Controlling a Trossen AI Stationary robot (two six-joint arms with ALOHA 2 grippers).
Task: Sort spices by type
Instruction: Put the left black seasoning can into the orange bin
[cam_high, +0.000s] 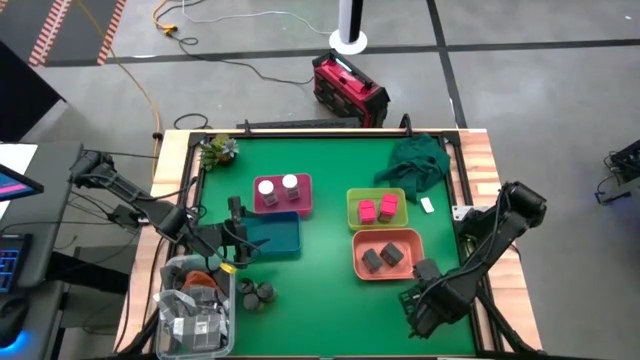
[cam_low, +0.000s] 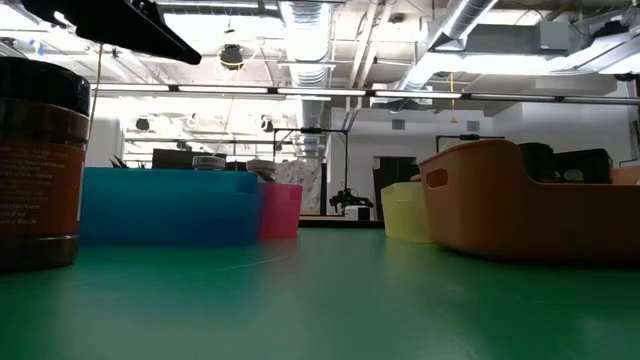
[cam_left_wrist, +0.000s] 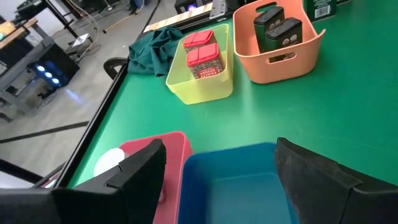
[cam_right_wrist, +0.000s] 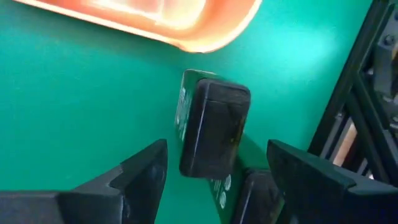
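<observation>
Two white-capped jars (cam_high: 278, 187) stand in the pink tray (cam_high: 300, 207). Two bright pink boxes (cam_high: 377, 209) sit in the yellow-green tray (cam_left_wrist: 198, 93), and two dark grey boxes (cam_high: 382, 257) sit in the salmon tray (cam_high: 358, 268). Dark round tins (cam_high: 255, 294) stand on the mat near the near edge; one tin (cam_low: 35, 165) looms in the low view. My left gripper (cam_left_wrist: 217, 168) is open above the blue tray (cam_left_wrist: 239, 186). My right gripper (cam_right_wrist: 214, 171) is open, just short of a dark grey box (cam_right_wrist: 214, 127) lying on the mat, with a second box (cam_right_wrist: 255, 196) beside it.
A clear bin of clutter (cam_high: 195, 312) sits at the table's near left corner. A green cloth (cam_high: 418, 160) lies at the far right and a small plant (cam_high: 216, 150) at the far left. A white tag (cam_high: 427, 205) lies right of the yellow-green tray. The black frame rail (cam_right_wrist: 348, 112) runs close to the right gripper.
</observation>
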